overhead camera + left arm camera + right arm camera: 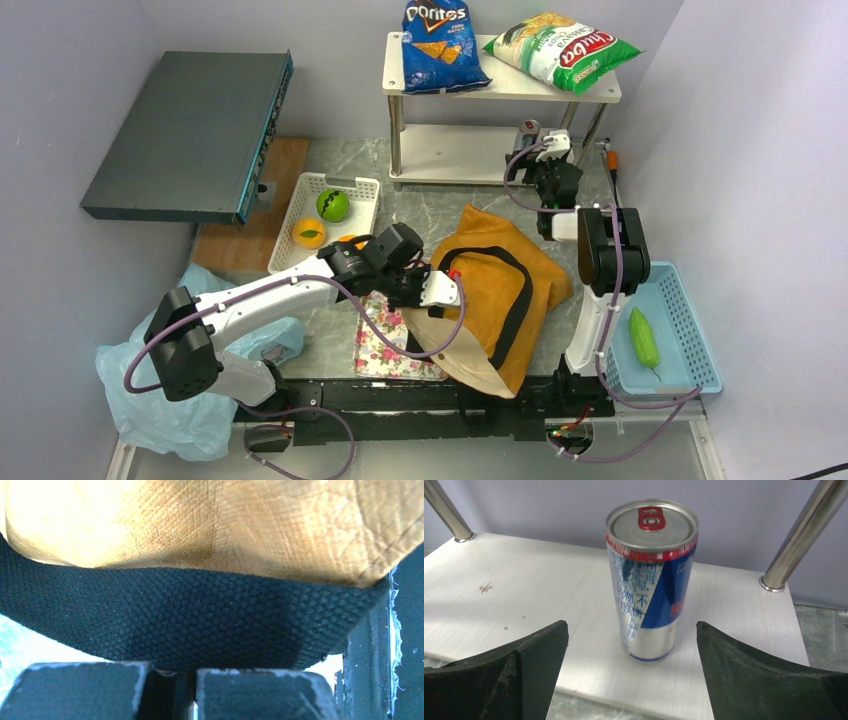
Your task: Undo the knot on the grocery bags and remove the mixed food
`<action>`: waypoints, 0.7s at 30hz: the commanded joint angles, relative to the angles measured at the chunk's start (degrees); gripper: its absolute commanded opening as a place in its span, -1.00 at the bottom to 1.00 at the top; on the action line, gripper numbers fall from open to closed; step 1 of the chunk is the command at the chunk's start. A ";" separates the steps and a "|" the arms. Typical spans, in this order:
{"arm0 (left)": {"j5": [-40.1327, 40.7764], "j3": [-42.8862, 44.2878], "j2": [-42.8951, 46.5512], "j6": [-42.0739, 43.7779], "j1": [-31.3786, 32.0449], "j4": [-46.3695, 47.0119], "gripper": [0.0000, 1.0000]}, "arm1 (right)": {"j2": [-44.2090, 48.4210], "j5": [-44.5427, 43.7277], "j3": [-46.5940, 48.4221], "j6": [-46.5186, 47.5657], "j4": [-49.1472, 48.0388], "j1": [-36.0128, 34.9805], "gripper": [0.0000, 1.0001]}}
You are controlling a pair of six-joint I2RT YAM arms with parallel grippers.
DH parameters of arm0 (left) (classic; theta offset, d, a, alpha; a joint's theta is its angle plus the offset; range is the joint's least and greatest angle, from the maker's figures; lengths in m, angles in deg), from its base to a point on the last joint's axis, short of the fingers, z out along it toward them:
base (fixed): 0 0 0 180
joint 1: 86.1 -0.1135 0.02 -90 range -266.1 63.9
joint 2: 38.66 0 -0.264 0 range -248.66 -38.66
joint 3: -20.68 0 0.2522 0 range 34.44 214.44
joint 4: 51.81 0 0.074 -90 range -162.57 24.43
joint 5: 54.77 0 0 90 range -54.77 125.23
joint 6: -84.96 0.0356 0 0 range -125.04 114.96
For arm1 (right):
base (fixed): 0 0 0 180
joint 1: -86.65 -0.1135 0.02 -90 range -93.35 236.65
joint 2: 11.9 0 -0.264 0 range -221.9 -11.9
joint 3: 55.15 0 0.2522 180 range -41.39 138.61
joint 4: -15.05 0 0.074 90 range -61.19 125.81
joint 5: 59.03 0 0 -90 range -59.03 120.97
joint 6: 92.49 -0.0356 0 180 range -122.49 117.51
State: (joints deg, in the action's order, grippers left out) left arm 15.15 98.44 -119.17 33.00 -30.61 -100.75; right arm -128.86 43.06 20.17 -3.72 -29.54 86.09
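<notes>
The big orange-tan tote bag lies flopped in the middle of the worktop, and it looks saggy and mostly empty. Its black strap hangs loose, and I see no knot in it, so I think the untying of this bag is done. The left gripper is at the mouth of the tote with its jaws squeezed shut. The strap lies right across its fingertips, but I cannot tell if any of it is pinched. The right gripper is at the far right of the worktop with its jaws wide open and holding nothing. The slim silver can stands upright between them on the low shelf of the white rack, and they do not touch it. The green-white chip bag lies on the top shelf. A green round fruit and an orange round fruit sit in the white basket near the far left. The long green vegetable lies in the blue basket at the right edge. The light-blue plastic bag is crumpled at the near left corner; whether it is tied I cannot tell. So most of the food looks to be out, and little seems left to do.
</notes>
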 commanded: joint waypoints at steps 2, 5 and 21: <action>-1.98 2.90 0.48 -1.63 -0.02 0.78 -1.00 | 9.03 0.40 -5.61 -0.23 -3.65 0.34 1.00; -1.05 2.75 0.20 -1.36 -0.02 1.02 -1.00 | 14.74 1.15 -9.05 -1.34 -0.88 0.29 1.00; -16.78 13.65 -6.94 -22.52 -8.44 -2.42 -1.00 | 51.94 18.17 -5.97 -4.06 54.18 0.24 1.00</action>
State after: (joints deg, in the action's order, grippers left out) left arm 8.03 108.19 -124.50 22.94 -35.18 -104.12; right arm -83.64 54.39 8.63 -6.50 6.09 86.14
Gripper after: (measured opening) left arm 0.041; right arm 0.997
